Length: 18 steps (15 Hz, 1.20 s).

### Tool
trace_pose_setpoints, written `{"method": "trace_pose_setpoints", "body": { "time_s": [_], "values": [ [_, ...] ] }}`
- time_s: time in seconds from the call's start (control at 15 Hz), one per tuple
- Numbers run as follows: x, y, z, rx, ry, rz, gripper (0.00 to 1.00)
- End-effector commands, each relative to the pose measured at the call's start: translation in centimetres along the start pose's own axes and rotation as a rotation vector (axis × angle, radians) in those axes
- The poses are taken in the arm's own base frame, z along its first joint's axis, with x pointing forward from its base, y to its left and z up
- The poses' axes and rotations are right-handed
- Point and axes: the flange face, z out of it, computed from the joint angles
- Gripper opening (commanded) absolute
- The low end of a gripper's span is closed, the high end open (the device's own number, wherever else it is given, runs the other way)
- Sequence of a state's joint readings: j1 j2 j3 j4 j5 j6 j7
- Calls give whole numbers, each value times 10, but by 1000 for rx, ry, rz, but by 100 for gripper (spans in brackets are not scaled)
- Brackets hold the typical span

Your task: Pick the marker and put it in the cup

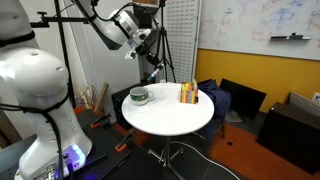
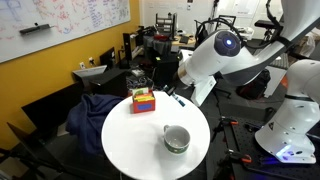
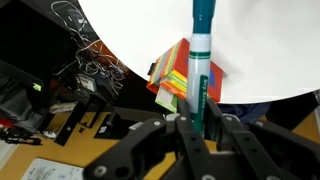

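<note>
My gripper point(image 3: 200, 122) is shut on the marker point(image 3: 203, 50), a teal and white stick that points away from the wrist camera over the table edge. In both exterior views the gripper point(image 1: 152, 72) point(image 2: 168, 90) hangs above the far rim of the round white table point(image 1: 170, 118) point(image 2: 130, 140), with the marker's tip point(image 2: 179, 99) sticking out below it. The cup point(image 1: 139, 96) point(image 2: 177, 139), squat and green with a pale grey inside, stands on the table, apart from the gripper.
A striped orange, red and yellow holder point(image 1: 189, 93) point(image 2: 144, 101) point(image 3: 185, 80) stands on the table near the gripper. A blue cloth-covered chair point(image 2: 100, 105) sits behind the table. My own arm's white base point(image 1: 57, 157) and floor cables are nearby.
</note>
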State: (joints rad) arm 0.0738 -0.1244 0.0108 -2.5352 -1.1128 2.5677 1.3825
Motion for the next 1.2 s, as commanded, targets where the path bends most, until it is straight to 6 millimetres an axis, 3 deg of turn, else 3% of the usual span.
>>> {"method": "trace_pose_setpoints", "body": {
  "time_s": [0.0,0.53,1.13],
  "values": [
    [-9,-16,-5,-24,2,-23,5],
    [-27,-57,-12,-17,9,-130,5],
    [-42,-70,3,37,105,-107,5]
  ]
}}
